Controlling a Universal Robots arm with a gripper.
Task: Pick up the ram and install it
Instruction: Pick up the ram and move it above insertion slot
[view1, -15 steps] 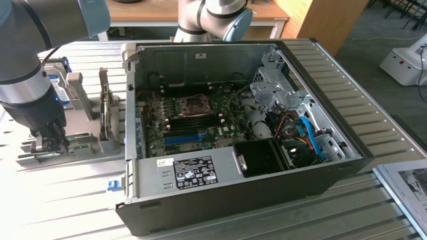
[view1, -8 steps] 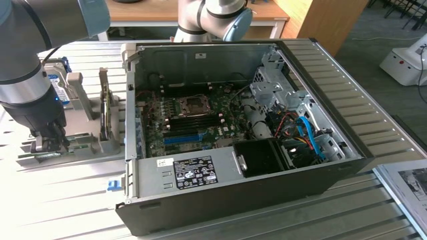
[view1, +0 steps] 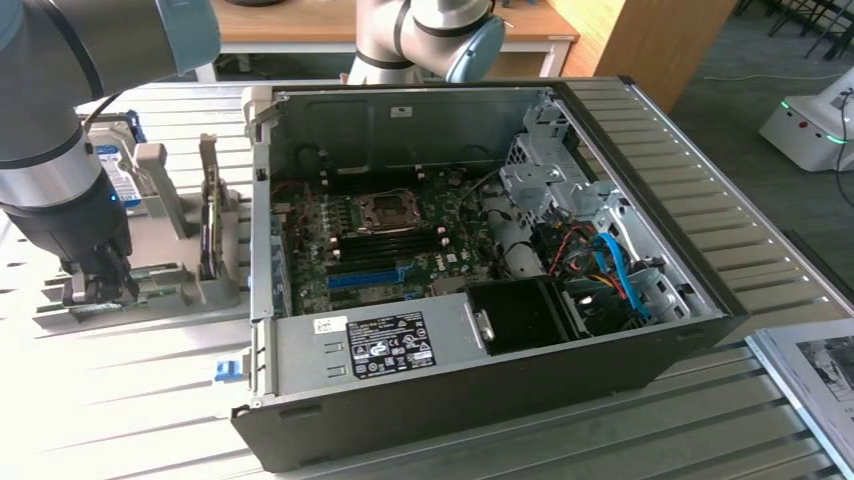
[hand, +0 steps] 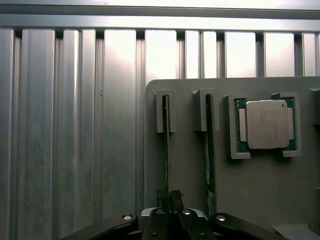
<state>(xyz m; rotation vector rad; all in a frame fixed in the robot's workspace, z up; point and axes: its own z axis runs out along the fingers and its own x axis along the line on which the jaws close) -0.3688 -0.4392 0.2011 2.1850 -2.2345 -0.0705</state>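
- Standing low at the exterior view's left, the black two-finger gripper (view1: 100, 285) is down in a pale grey plastic holder (view1: 167, 290) that rests on the ribbed metal table (view1: 120, 400)
- In the wrist view the gripper (hand: 169, 196) has its jaws pressed together on the ram (hand: 167, 145), a long, thin green circuit-board stick seen edge-on; it stands on its edge in a narrow slot of the holder, with its far end inside the slot's end bracket
- A second dark-and-green stick (hand: 208, 150) stands in the neighbouring slot just beside it, and a square silver processor chip (hand: 266, 124) sits in a pocket further along
- In the middle of the exterior view lies the open black computer case (view1: 400, 120), right beside the holder, with the green motherboard (view1: 314, 255) and its row of dark memory slots (view1: 387, 237) exposed
- Risk, as I judge it: the pinch is on a very thin edge, so the ram could slip or twist between the pads
- If the grip is off-centre, which cannot be told here, the stick may tilt and bind against the slot walls or bracket
- A sideways drift could knock the second stick
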